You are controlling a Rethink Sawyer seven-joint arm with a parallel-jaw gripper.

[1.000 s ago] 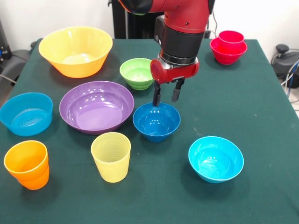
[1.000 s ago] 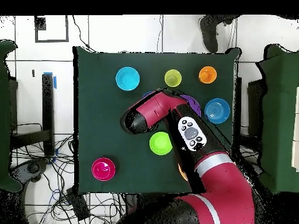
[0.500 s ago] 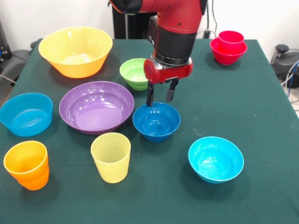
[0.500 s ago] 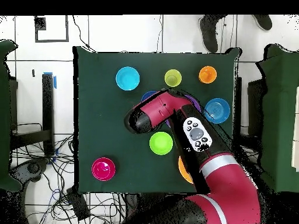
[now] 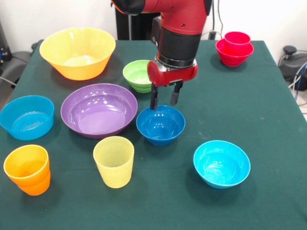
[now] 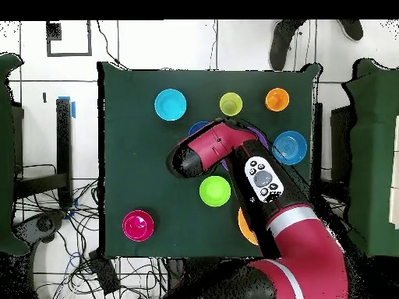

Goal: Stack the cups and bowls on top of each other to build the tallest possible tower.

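Surface: dark green cloth (image 5: 249, 110), white wall behind.
Tower: red cup (image 5: 237, 38) nested in red bowl (image 5: 233, 55), at a far corner.
Other containers: all look empty.
End effector (image 5: 164, 98): fingers apart, just above the dark blue bowl (image 5: 160, 125) rim.
Change: almost none since half a second ago.

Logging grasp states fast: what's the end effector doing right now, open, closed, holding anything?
End effector: open and empty, fingers hanging just above the far rim of the dark blue bowl.
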